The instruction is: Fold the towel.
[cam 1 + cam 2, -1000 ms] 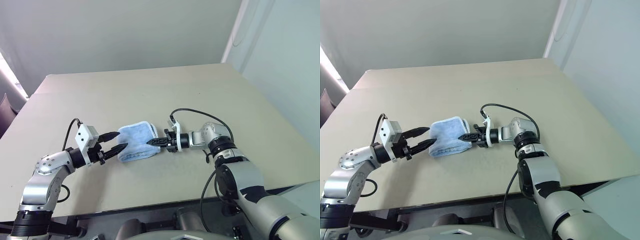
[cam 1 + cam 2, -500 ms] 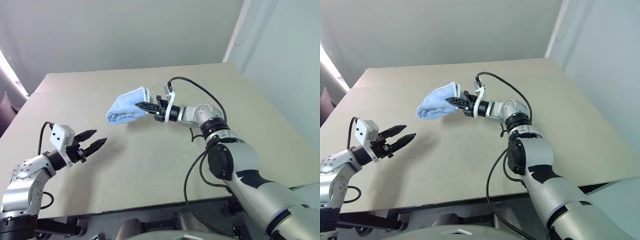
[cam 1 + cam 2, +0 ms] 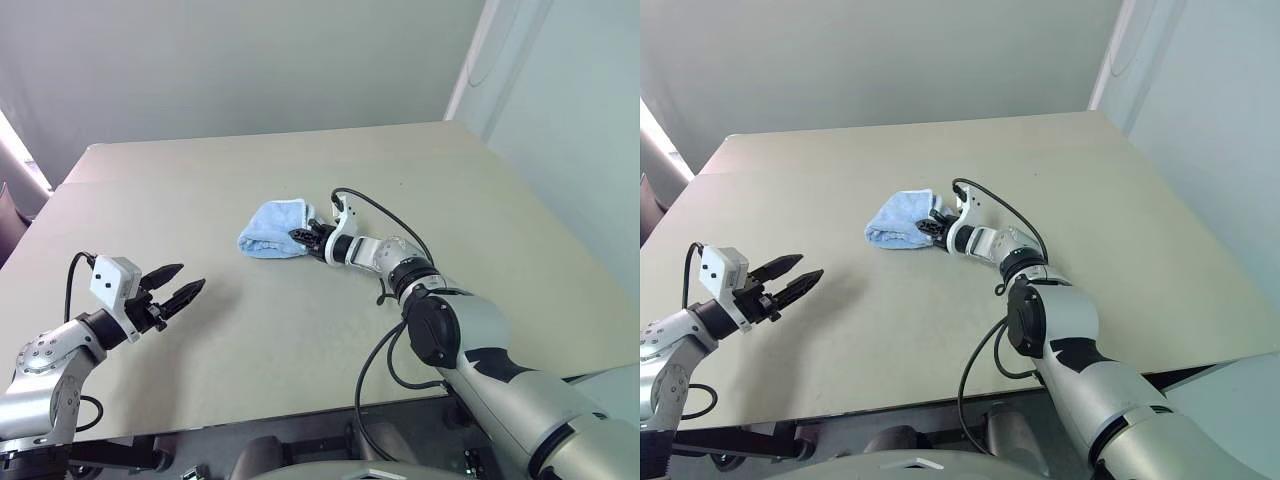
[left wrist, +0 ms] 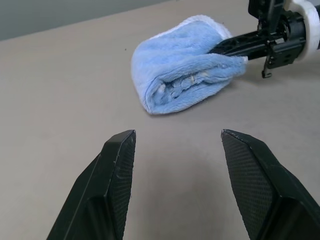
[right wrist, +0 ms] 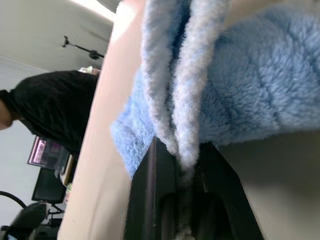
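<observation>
The towel [image 3: 270,228] is a light-blue fluffy cloth, folded into a thick bundle and lying on the tan table [image 3: 480,200] near its middle. My right gripper [image 3: 303,237] lies low at the towel's right end, and the right wrist view shows its fingers [image 5: 150,200] shut on the towel's doubled edge [image 5: 182,125]. My left gripper [image 3: 182,283] hovers open well to the left of the towel and nearer to me, with nothing between its fingers [image 4: 117,165]. It faces the towel [image 4: 185,70] across bare table.
A black cable [image 3: 375,205] loops from my right wrist over the table. A person in dark clothing [image 5: 45,110] stands beyond the table's edge in the right wrist view. The table's front edge runs close below my left arm.
My right gripper lifted the towel, carried it farther away across the table and has set it down there. My left gripper drew back to the left, away from the towel, still open.
</observation>
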Robot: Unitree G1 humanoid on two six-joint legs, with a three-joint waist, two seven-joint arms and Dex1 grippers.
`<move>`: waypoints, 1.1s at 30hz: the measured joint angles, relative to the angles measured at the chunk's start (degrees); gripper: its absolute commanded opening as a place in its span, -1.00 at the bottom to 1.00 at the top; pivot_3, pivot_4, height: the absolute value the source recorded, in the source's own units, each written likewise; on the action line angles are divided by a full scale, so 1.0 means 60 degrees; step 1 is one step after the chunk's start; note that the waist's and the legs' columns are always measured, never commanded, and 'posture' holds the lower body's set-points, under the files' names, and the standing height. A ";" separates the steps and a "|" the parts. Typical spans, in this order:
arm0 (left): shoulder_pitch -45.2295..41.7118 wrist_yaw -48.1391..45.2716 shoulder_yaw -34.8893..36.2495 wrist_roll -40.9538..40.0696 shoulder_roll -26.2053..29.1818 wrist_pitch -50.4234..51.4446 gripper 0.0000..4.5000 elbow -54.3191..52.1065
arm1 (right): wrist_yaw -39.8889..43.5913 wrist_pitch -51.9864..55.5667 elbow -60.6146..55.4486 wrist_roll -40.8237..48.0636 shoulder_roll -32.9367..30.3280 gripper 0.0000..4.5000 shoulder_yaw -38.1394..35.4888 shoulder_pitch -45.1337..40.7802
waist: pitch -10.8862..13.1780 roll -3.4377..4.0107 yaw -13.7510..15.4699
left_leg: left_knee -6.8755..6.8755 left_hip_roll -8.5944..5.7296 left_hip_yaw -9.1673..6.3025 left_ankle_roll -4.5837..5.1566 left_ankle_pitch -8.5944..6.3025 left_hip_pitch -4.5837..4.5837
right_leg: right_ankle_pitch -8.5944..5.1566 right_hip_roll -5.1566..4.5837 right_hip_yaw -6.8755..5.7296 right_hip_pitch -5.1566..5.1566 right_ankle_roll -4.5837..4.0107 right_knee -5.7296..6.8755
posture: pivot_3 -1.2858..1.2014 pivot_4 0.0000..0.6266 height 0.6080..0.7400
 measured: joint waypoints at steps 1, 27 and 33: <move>0.0002 0.0000 0.0001 0.0000 -0.0001 0.0000 0.28 -0.0003 | 0.0059 0.0056 -0.0001 -0.0009 -0.0009 -0.29 -0.0001 0.0012 | 0.0000 0.0000 0.0001 | 0.0000 0.0000 0.0000 0.0000 0.0000 0.0002 | 0.0000 0.0002 0.0000 0.0001 -0.0001 0.0001 | 0.03 -1.00 1.00; -0.0322 -0.0201 -0.0161 0.0115 0.0031 -0.0077 0.28 0.0457 | 0.4935 -0.0950 -0.9924 -0.1738 -0.3119 0.99 0.4215 0.5636 | -0.0004 0.0004 0.0032 | 0.0010 0.0000 0.0019 0.0004 -0.0001 0.0019 | -0.0006 0.0031 0.0002 0.0015 0.0015 0.0006 | 0.03 -1.00 1.00; -0.0164 -0.0030 -0.0155 0.0103 -0.0129 -0.0041 0.28 0.0454 | 0.5664 -0.2191 -1.1547 -0.1226 -0.3784 0.99 0.4128 0.7050 | 0.0004 -0.0011 0.0065 | 0.0045 0.0007 0.0016 0.0006 0.0001 0.0096 | -0.0045 0.0048 -0.0002 0.0105 0.0015 0.0000 | 0.03 -1.00 1.00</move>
